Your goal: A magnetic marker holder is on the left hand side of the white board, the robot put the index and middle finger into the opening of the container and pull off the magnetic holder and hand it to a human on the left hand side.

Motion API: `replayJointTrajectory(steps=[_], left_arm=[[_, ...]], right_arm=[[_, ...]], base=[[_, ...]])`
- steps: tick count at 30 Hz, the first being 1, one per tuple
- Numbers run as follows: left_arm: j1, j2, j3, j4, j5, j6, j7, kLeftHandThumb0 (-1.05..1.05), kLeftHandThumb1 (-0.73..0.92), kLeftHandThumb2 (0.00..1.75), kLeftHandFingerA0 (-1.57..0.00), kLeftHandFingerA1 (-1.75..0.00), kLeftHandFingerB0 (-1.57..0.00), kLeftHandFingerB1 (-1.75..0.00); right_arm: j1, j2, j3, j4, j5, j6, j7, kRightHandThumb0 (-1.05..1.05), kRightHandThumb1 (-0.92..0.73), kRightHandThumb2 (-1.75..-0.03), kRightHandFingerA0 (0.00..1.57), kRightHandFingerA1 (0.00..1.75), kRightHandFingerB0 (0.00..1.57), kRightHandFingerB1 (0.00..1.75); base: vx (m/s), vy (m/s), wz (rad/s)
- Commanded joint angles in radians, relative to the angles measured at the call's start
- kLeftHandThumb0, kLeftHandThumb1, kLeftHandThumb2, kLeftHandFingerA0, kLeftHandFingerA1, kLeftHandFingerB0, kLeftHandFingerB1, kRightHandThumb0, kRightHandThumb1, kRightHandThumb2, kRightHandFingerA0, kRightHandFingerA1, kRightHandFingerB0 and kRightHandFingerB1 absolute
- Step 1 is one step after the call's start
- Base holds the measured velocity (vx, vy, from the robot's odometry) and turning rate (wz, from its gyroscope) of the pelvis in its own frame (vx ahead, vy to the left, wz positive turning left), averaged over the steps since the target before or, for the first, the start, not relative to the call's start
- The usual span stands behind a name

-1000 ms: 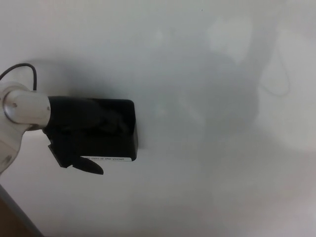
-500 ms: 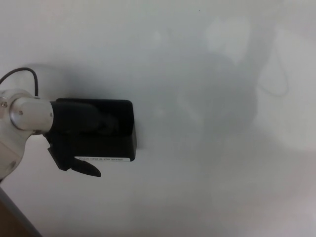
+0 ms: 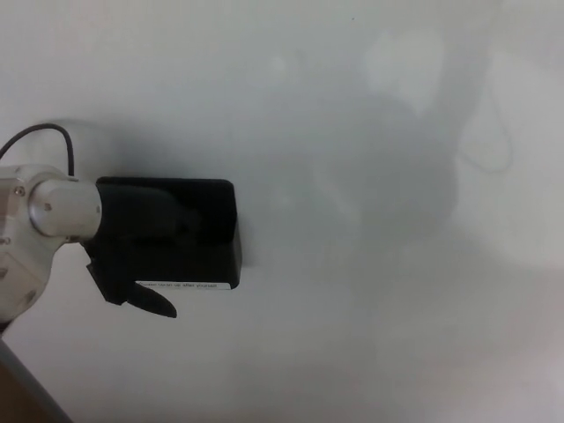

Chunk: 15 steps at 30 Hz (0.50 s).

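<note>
The black magnetic holder (image 3: 204,236) sat against the whiteboard (image 3: 370,176) at its left side. The left hand (image 3: 141,238) had its two fingers dug into the holder's opening, hooked on it, thumb (image 3: 154,300) jutting below.

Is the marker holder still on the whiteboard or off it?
On, apparently: the black marker holder sits flush against the whiteboard, with the left hand in its opening. Actual contact cannot be confirmed.
</note>
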Motion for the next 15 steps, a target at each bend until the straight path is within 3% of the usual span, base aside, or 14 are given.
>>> replayJointTrajectory(steps=[1,2,3,4,5,6,9,10,11,12,13,15], left_arm=[[0.017,-0.001,-0.085,0.056,0.121,-0.109,0.045,-0.2,0.75,0.62,-1.09,-0.69,-0.74,-0.44],[0.014,-0.001,-0.089,0.061,0.124,-0.115,0.051,-0.2,0.75,0.62,-1.09,-0.69,-0.74,-0.44],[0.032,0.001,-0.095,0.053,0.155,-0.154,0.114,-0.19,0.67,0.69,-0.98,-1.06,-0.97,-0.78],[0.045,0.003,-0.1,0.047,0.178,-0.184,0.163,-0.19,0.67,0.69,-0.98,-1.06,-0.97,-0.78],[0.074,0.006,-0.103,0.04,0.215,-0.23,0.253,-0.24,0.77,0.58,-0.57,-1.75,-0.51,-1.52],[0.104,0.01,-0.104,0.034,0.251,-0.274,0.346,-0.24,0.77,0.58,-0.57,-1.75,-0.51,-1.52],[0.112,0.011,-0.103,0.036,0.261,-0.287,0.371,-0.24,0.77,0.58,-0.57,-1.75,-0.51,-1.52],[0.124,0.007,-0.108,0.057,0.282,-0.31,0.432,-0.4,0.6,0.88,-0.88,-1.3,-0.63,-1.13],[0.134,0.004,-0.111,0.073,0.299,-0.328,0.477,-0.4,0.6,0.88,-0.88,-1.3,-0.63,-1.13],[0.15,-0.003,-0.115,0.095,0.327,-0.347,0.548,-0.19,0.75,0.52,-0.62,-1.75,-0.56,-1.32],[0.154,-0.006,-0.114,0.097,0.333,-0.349,0.563,-0.26,0.77,0.57,-0.58,-1.73,-0.49,-1.4],[0.158,-0.008,-0.113,0.101,0.339,-0.353,0.578,-0.26,0.77,0.57,-0.58,-1.73,-0.49,-1.4]], right_arm=[[-0.005,-0.011,-0.005,0.003,0.005,-0.024,-0.013,-0.41,-0.51,-0.88,0.85,0.75,0.69,0.66],[-0.005,-0.011,-0.005,0.003,0.005,-0.024,-0.014,-0.41,-0.51,-0.88,0.85,0.75,0.69,0.66],[-0.006,-0.011,-0.006,0.004,0.008,-0.023,-0.007,-0.43,-0.51,-0.88,0.86,0.75,0.68,0.66],[-0.007,-0.011,-0.007,0.004,0.01,-0.022,-0.003,-0.43,-0.51,-0.88,0.86,0.75,0.68,0.66],[-0.009,-0.011,-0.007,0.004,0.009,-0.022,-0.002,-0.44,-0.51,-0.89,0.85,0.74,0.67,0.66],[-0.012,-0.012,-0.006,0.004,0.007,-0.023,-0.004,-0.44,-0.51,-0.89,0.85,0.74,0.67,0.66],[-0.012,-0.012,-0.006,0.005,0.007,-0.023,-0.005,-0.44,-0.51,-0.89,0.85,0.74,0.67,0.66],[-0.013,-0.014,-0.005,0.005,0.006,-0.023,-0.003,-0.47,-0.53,-0.9,0.85,0.74,0.66,0.65],[-0.013,-0.016,-0.005,0.005,0.005,-0.023,-0.002,-0.47,-0.53,-0.9,0.85,0.74,0.66,0.65],[-0.013,-0.017,-0.004,0.004,0.003,-0.023,-0.003,-0.47,-0.53,-0.89,0.86,0.73,0.66,0.65],[-0.012,-0.017,-0.003,0.003,0.002,-0.021,-0.004,-0.47,-0.54,-0.9,0.86,0.73,0.66,0.65],[-0.011,-0.017,-0.003,0.001,0.001,-0.018,-0.006,-0.47,-0.54,-0.9,0.86,0.73,0.66,0.65]], base=[[0.0,0.0,0.0],[0.0,0.0,0.0],[0.0,0.0,0.0],[0.0,0.0,0.0],[0.0,0.0,0.0],[0.0,0.0,0.0],[0.0,0.0,0.0],[0.0,0.0,0.08],[0.0,0.0,0.09],[0.0,0.0,0.07],[0.0,0.0,0.0],[0.0,0.0,0.0]])
